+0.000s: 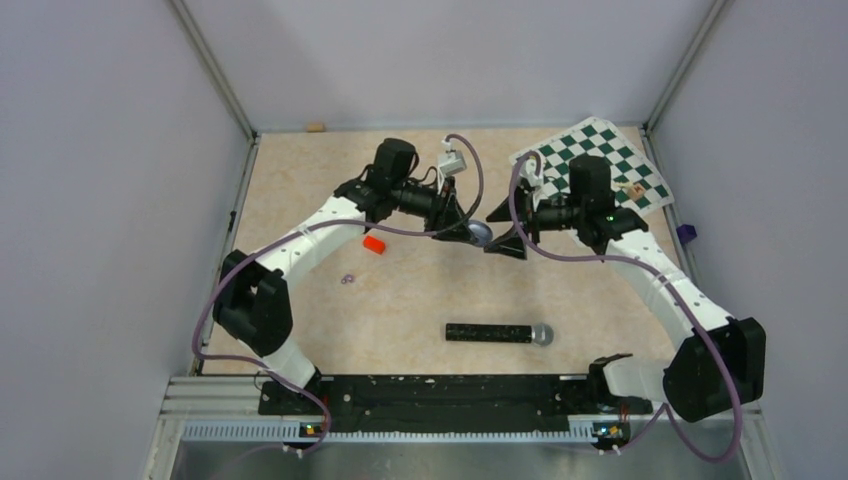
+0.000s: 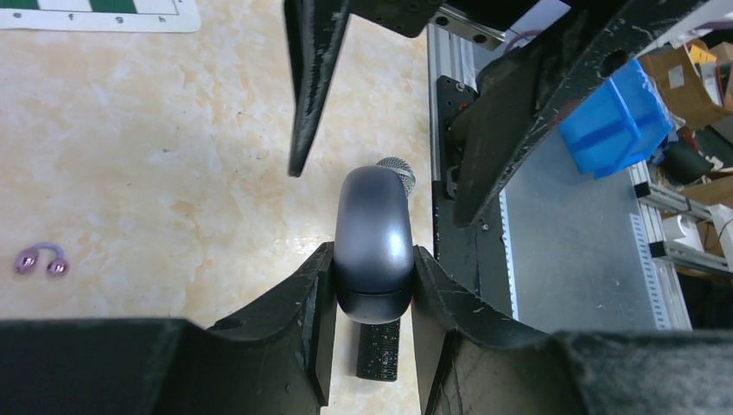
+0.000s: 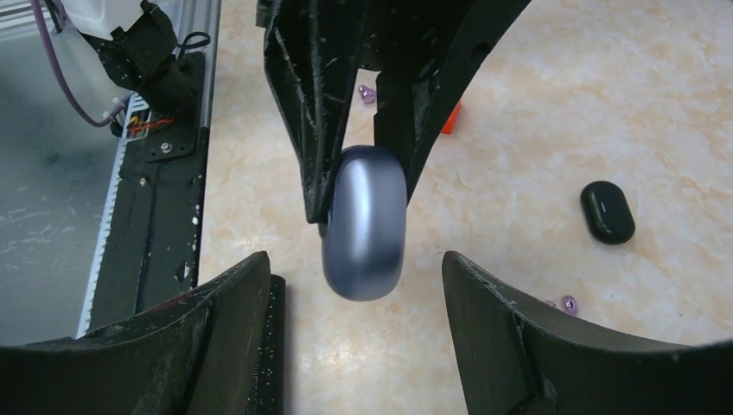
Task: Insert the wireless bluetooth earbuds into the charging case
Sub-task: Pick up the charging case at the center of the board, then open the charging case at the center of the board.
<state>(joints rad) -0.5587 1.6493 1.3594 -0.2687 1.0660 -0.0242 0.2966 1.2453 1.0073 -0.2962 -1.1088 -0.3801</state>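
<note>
Black rounded object (image 3: 607, 212) is being shown on the far side of the spread right gripper (image 3: 354, 264) (grey-blue charging case being clenched by left gripper (image 2: 372, 255)).

Right gripper (image 3: 354, 259) gap: was part-blocked at its mouth by charging case clamped in left gripper (image 2: 372, 259), slim room was seen either side | black rounded object: was ringed by bare tabletop, rings (image 3: 568, 303) near | mic (image 1: 498, 333): was laid across the near table, well apart from both grippers.
</note>
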